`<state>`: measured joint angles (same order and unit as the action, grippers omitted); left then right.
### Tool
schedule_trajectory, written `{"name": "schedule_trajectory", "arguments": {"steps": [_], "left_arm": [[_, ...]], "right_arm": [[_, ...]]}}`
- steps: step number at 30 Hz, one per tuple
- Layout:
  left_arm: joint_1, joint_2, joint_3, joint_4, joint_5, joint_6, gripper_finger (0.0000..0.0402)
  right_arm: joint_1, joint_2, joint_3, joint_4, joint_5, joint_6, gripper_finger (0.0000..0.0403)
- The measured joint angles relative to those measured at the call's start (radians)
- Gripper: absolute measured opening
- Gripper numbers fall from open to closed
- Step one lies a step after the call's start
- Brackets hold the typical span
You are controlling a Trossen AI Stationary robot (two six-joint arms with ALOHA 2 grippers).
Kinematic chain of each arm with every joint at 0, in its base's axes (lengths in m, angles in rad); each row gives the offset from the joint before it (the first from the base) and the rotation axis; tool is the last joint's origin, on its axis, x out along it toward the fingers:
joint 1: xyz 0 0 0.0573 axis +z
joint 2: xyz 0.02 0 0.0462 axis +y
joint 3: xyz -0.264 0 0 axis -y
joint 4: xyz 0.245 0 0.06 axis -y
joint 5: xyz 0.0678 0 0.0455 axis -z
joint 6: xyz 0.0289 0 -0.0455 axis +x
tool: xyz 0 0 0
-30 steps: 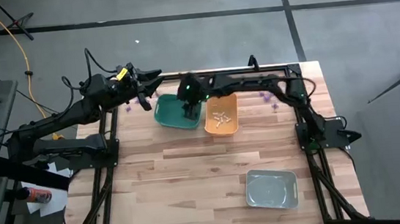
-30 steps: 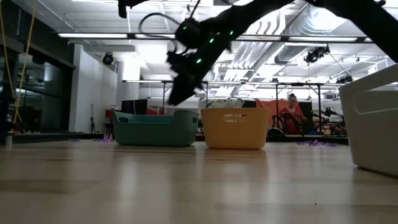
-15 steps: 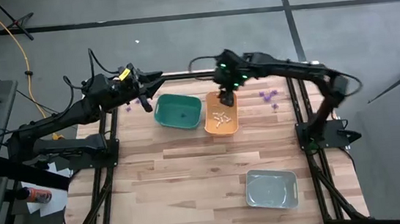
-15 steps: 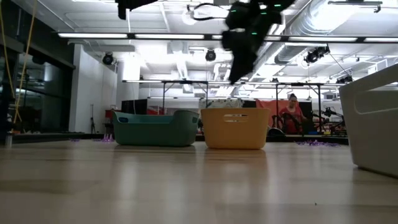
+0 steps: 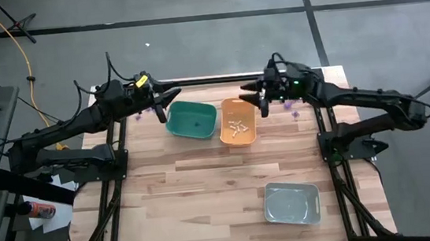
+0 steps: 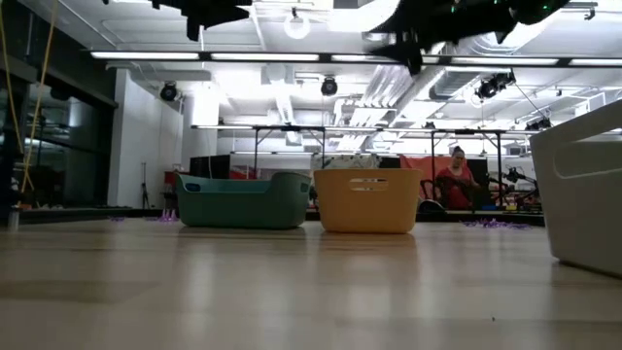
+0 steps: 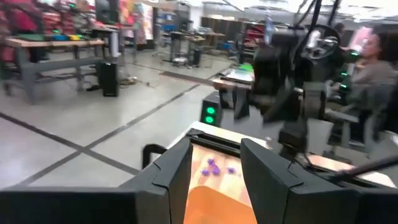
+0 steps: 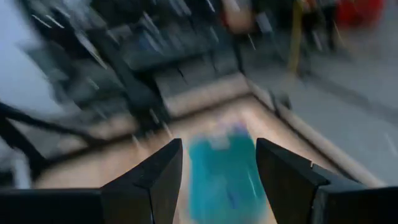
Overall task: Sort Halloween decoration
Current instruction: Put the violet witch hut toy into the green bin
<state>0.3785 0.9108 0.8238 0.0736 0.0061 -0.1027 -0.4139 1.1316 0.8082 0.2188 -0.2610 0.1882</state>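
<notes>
Right gripper [image 5: 258,99] stands raised above the far part of the table, at the far right edge of the orange bin [image 5: 238,123], its fingers [image 8: 155,177] spread apart with nothing between them. Left gripper [image 5: 164,102] hangs in the air just left of the green bin [image 5: 192,119]; its fingers [image 7: 171,171] are parted and likewise carry nothing.

Green bin and orange bin sit side by side, touching or nearly so, near the far edge of the wooden table [image 5: 205,185]. Whitish trinkets [image 5: 237,128] lie inside the orange bin. A small dark item shows in the green bin, too small to identify. Purple trinkets [image 5: 289,107] lie loose on the table just right of the orange bin, below the right arm; a few more purple pieces [image 5: 139,114] lie left of the green bin under the left arm. A grey bin [image 5: 292,204] sits well apart, near the front right of the table.

A seated person [image 6: 455,179] is visible in the room beyond.
</notes>
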Motion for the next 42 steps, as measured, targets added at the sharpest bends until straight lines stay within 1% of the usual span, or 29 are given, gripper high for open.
{"name": "schedule_trajectory", "arguments": {"steps": [1,3,7,9,15,19,22,25,28,29,31,36,39,42], "left_arm": [[0.000,0.004,0.000,0.001,0.021,0.000,0.0129],[0.000,0.013,0.000,0.003,0.073,-0.002,0.0129],[-0.003,0.028,0.000,0.007,0.169,-0.068,0.0129],[-0.014,0.034,0.000,0.007,0.193,-0.091,0.0129],[-0.058,0.042,0.001,0.004,0.193,-0.095,0.0129],[-0.062,0.042,0.001,0.006,0.191,-0.105,0.0129],[-0.062,0.042,0.001,0.006,0.170,-0.128,0.0129],[-0.053,0.042,0.001,0.006,0.135,-0.105,0.0129],[-0.014,0.049,0.026,-0.027,0.117,-0.097,0.0129],[0.006,0.058,0.052,-0.055,0.103,-0.096,0.0129],[0.058,0.086,0.118,-0.172,0.056,-0.099,0.0129],[0.254,0.227,0.304,-0.590,-0.073,-0.176,0.0129],[0.361,0.316,0.319,-0.784,-0.124,-0.257,0.0129],[0.435,0.398,0.309,-0.920,-0.128,-0.353,0.0129]], "right_arm": [[0.009,-0.003,-0.005,0.062,-0.018,-0.015,0.0199],[0.027,-0.004,0.000,0.114,-0.050,-0.062,0.0199],[0.059,-0.003,0.028,0.125,-0.057,-0.110,0.0199],[0.069,-0.002,0.033,0.122,-0.057,-0.119,0.0199],[0.075,-0.002,0.042,0.121,-0.057,-0.118,0.0199],[0.075,-0.002,0.042,0.122,-0.037,-0.118,0.0199],[0.075,-0.002,0.042,0.123,-0.028,-0.118,0.0199],[0.074,-0.002,0.042,0.123,-0.027,-0.118,0.0199],[0.074,-0.002,0.042,0.122,-0.027,-0.118,0.0199],[0.075,-0.002,0.042,0.122,-0.025,-0.118,0.0199],[0.075,-0.001,0.042,0.122,0.003,-0.118,0.0199],[0.075,0.005,0.042,0.122,0.088,-0.118,0.0199],[0.074,0.011,0.042,0.118,0.097,-0.096,0.0199],[0.075,0.016,0.042,0.101,0.097,-0.051,0.0199]]}}
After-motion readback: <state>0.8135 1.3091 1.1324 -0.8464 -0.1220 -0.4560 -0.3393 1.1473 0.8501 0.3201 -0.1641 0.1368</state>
